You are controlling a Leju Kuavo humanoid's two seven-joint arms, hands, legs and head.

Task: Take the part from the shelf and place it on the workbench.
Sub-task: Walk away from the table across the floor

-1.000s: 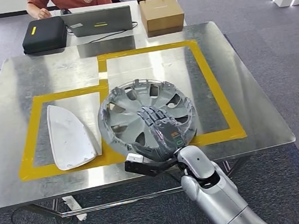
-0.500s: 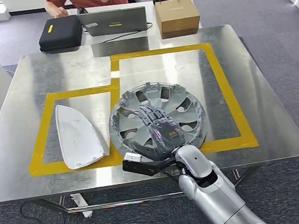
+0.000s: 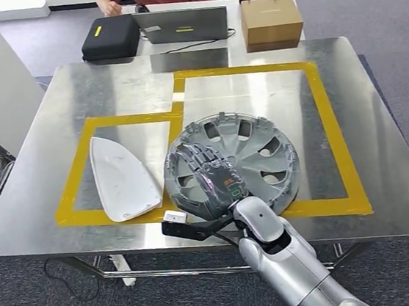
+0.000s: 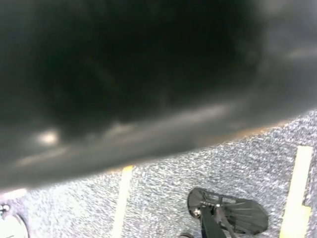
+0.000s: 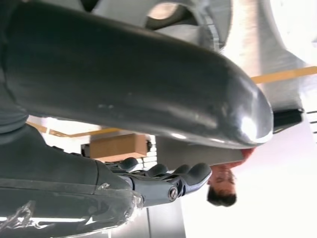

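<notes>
Whole view has slid sideways since a second ago, so that's the camera turning, not the stuff moving. Relative to the taped boxes, the hubcap [image 3: 231,163] looks like it sits in the same spot, on its back on the table [image 3: 396,190], inside the larger yellow tape outline [image 3: 329,120] with its near-left rim over the tape line.

Your right hand [image 3: 212,181] is flat over the near-left part of the hubcap, fingers [image 3: 192,158] spread and stretched along the spokes toward the far left, thumb out to the side. In the right wrist view the fingers [image 5: 176,178] are straight, not curled round anything. You'd call that a wide, flat hand resting on or just above the part; can't tell which.

What matters for the next move: the hubcap is right under and ahead of the right hand, arm reaching in from the near edge, so pulling out means lifting straight off and back toward you. Drag sideways and you could nudge it further over the tape, toward the white panel [image 3: 122,178] just to its left.

Left hand I can't judge; its wrist view is dark blur and carpet.

Part looks placed to me, just the retreat left.
</notes>
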